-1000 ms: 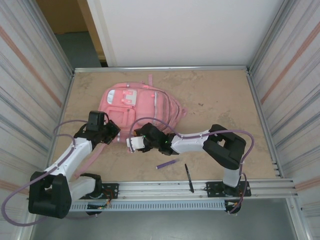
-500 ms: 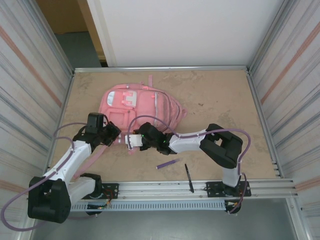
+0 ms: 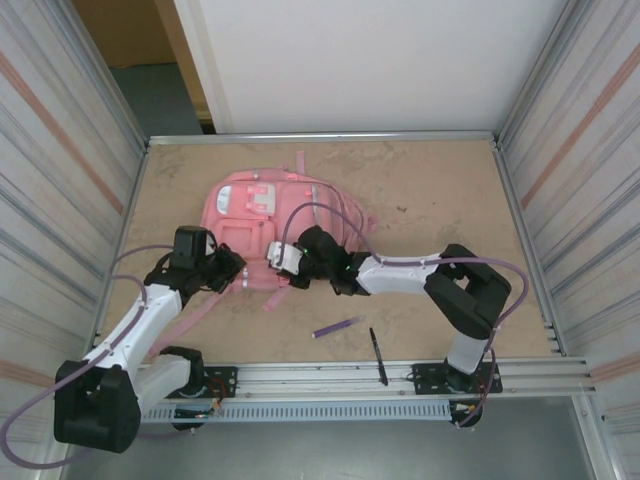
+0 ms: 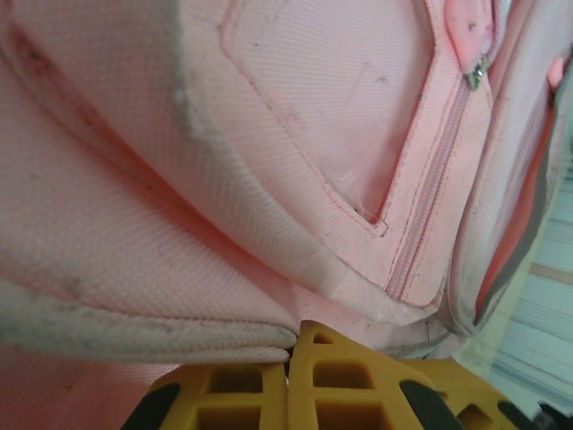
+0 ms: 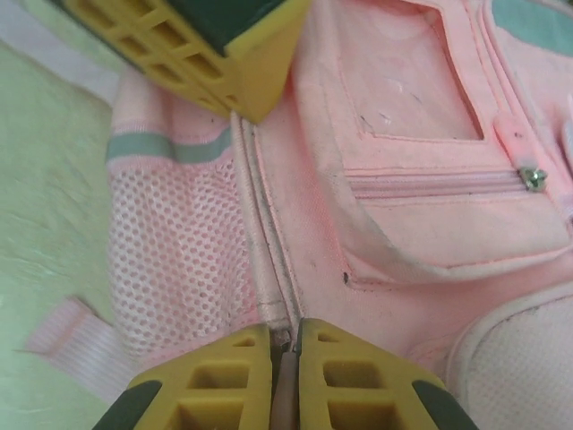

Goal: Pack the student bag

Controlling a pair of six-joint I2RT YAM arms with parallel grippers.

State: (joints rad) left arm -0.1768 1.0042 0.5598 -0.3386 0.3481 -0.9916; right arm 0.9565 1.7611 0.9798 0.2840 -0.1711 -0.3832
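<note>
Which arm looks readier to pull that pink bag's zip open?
Probably the right: the right hand is pinched shut on the zip line of the student bag; the left hand clamps the bag's edge fabric.

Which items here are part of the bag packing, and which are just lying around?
In the job: pink backpack; left end effector, right end effector, both shut on it.
Lying about: purple marker, black pen; untouched, probably cargo for later.
</note>
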